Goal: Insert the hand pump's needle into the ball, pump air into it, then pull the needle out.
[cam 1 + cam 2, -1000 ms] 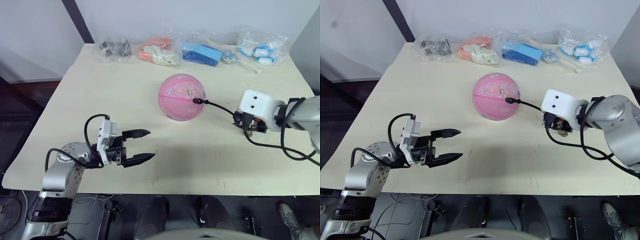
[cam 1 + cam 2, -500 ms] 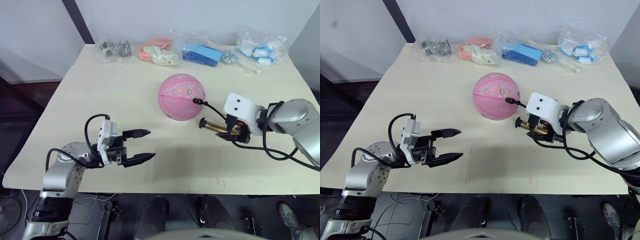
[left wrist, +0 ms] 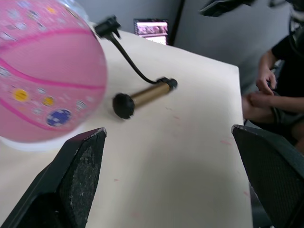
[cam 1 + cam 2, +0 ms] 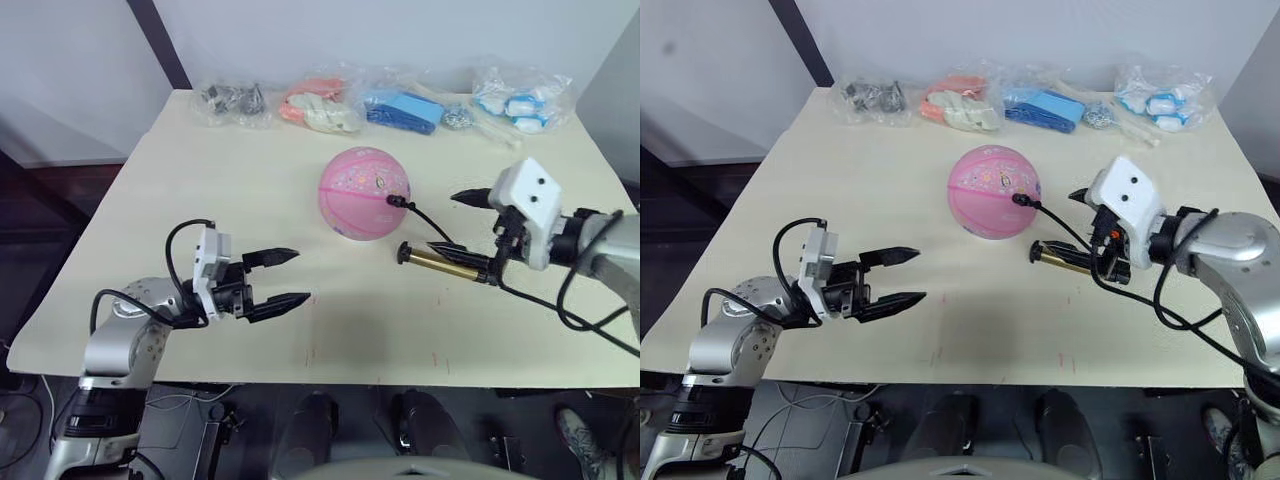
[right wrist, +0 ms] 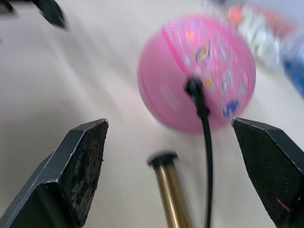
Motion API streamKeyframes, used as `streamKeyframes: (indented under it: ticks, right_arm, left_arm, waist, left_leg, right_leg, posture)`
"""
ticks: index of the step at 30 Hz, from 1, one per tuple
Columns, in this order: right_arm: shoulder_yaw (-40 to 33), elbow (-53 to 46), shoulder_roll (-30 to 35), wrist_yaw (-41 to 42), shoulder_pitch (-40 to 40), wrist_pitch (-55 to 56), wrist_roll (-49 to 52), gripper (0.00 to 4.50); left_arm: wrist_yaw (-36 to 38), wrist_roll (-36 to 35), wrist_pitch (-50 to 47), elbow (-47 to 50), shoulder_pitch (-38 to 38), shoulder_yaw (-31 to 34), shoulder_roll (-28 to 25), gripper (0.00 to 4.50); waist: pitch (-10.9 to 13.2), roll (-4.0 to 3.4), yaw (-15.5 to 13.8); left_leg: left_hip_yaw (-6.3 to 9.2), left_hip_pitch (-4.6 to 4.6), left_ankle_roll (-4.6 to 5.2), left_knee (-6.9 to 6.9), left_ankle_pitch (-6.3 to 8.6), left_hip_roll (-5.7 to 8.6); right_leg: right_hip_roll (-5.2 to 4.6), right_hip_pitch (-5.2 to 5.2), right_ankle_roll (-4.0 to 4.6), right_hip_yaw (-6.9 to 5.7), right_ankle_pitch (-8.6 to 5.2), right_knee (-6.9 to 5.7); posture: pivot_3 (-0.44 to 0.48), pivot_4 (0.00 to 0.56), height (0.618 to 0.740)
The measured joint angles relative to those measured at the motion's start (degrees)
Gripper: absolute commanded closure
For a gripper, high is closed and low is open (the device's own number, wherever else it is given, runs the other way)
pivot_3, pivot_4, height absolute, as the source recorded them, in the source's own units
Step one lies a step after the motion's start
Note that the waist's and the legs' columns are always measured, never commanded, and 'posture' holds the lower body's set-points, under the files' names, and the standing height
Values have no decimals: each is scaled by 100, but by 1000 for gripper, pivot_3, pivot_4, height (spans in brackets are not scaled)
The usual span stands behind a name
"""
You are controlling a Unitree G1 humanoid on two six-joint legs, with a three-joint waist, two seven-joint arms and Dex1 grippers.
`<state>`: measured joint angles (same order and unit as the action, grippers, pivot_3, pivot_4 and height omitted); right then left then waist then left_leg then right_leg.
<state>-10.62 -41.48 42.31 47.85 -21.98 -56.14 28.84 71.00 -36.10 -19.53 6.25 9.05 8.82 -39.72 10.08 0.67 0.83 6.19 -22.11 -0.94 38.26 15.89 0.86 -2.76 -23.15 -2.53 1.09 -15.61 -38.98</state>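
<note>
The pink ball (image 4: pixel 362 192) rests near the table's middle. The hand pump (image 4: pixel 446 262) lies flat on the table to its right, gold barrel pointing at the ball. Its black hose (image 4: pixel 428 224) curves up to the black fitting (image 4: pixel 397 201) pressed against the ball's side; the needle pin itself is hidden. My right gripper (image 4: pixel 446 222) hovers open over the pump's barrel, touching nothing; in the right wrist view the barrel (image 5: pixel 172 199) lies between the spread fingers. My left gripper (image 4: pixel 300 275) is open and empty, well above the table left of the ball.
Several clear bags of small items (image 4: pixel 320 103) line the table's far edge (image 4: pixel 300 88). A seated person (image 3: pixel 273 85) shows beyond the table in the left wrist view. The ball and the pump's end lie between the two grippers.
My right gripper carried the pump left toward the ball and set it on the table. It then opened, let go, and drew back up and right. The left gripper has barely moved.
</note>
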Motion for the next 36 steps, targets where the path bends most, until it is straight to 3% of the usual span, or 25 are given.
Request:
streamKeyframes:
  ticks: [13,18,27,36]
  right_arm:
    - [-2394,-932,250,-71,1765,20,1630,129]
    - [-3544,-1264,261,-115,2823,180,2222,129]
    - [-4160,-1615,301,-705,3589,507,2900,129]
    - [-4331,-1774,625,-1508,4309,1042,3501,129]
  left_arm:
    - [-215,-122,-402,-222,889,235,-212,0]
    - [-281,85,-617,-527,1893,-85,-261,0]
    - [-310,1083,-401,-1660,3202,-1037,-37,0]
    - [-48,2153,700,-3713,4764,-1675,730,0]
  waist:
    - [0,2,-1]
    - [4,9,-17]
    - [5,14,6]
    - [10,24,-2]
  left_leg:
    - [-9,17,1,3,0,7]
    - [2,30,1,5,0,13]
    - [-6,36,1,9,-1,10]
    - [-6,28,2,10,-1,17]
  right_leg:
    - [6,21,0,5,6,4]
    - [14,41,-1,0,6,3]
    - [22,46,-3,12,7,4]
    - [20,45,-10,15,10,11]
  posture:
    - [0,150,740]
    - [0,150,740]
    - [0,150,740]
    - [0,150,740]
